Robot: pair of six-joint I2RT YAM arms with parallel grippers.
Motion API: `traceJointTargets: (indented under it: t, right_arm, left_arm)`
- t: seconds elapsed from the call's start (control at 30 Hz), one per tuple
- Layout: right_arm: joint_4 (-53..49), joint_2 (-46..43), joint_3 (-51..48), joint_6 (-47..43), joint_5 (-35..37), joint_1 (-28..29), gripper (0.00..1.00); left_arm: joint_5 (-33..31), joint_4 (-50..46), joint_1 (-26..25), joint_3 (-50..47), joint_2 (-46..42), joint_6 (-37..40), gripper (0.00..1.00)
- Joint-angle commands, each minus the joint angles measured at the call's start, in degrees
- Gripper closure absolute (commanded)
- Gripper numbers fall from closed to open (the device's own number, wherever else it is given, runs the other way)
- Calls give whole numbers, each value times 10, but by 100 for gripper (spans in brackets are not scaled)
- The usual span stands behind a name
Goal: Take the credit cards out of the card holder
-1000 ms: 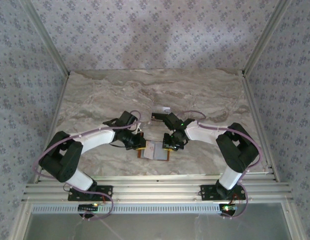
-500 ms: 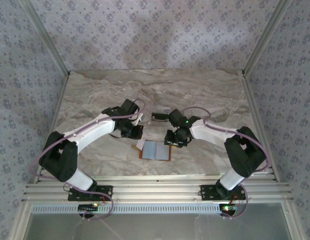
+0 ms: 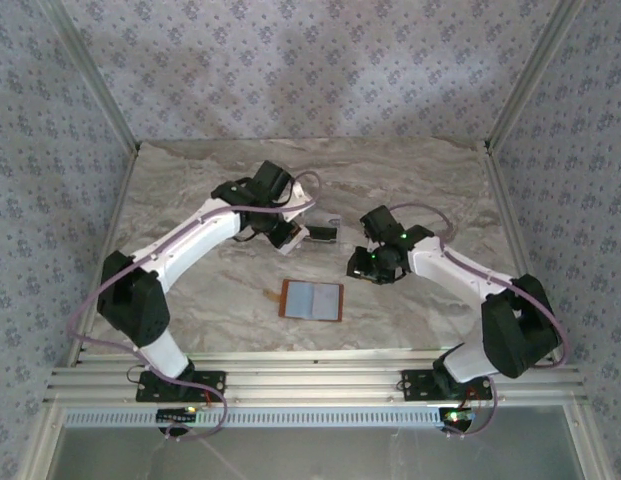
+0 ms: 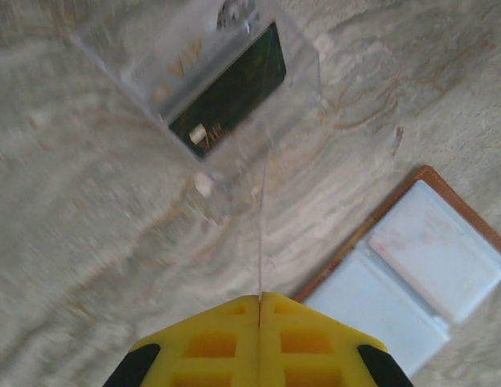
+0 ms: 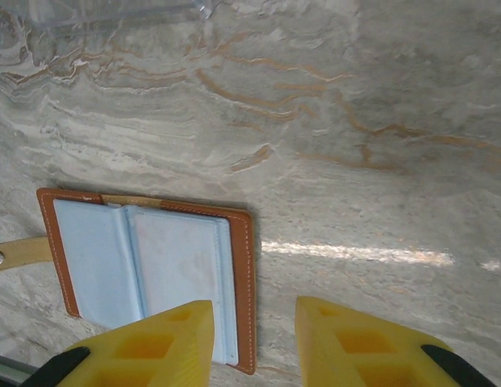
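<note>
we see a grey-beige marble-patterned table (image 3: 190,300) with the white-and-black left arm (image 3: 185,250) and right arm (image 3: 460,272) bending inward from its near edge. the left gripper (image 4: 260,300) hangs over the middle of the table, its yellow fingers (image 4: 218,343) clenched tight. a hair-thin pale line rises from their seam, and we cannot tell what it is. the right gripper (image 5: 254,313) hovers to its right, released, with marble and the card holder's edge showing between its parted fingers. the flat tan-brown leather card holder (image 3: 312,300) lies open, grey-blue lining up, nearer than both grippers. the dark rectangular plastic card (image 4: 234,93) lies beyond the holder, apart from it, against a pale whitish card (image 4: 165,72) with gold lettering.
</note>
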Motion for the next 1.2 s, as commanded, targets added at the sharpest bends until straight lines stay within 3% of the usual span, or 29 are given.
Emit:
traceJointTargets:
  t: [0.0, 0.2, 0.4, 0.8, 1.17]
  right_arm:
    - [-24, -23, -11, -17, 1, -9, 67]
    - [-12, -36, -23, -10, 1, -14, 68]
    - [-9, -44, -37, -6, 1, -20, 68]
    - [1, -54, -64, 1, -4, -37, 69]
    - [5, -46, -74, 0, -13, -49, 70]
  left_arm:
    - [-12, -56, -10, 54, 29, 156, 100]
    - [-27, -81, -16, 141, 85, 363, 100]
    - [-15, -180, -8, 318, 188, 451, 100]
    - [-12, -282, 1, 582, 362, 502, 100]
    - [-16, -259, 0, 626, 421, 510, 100]
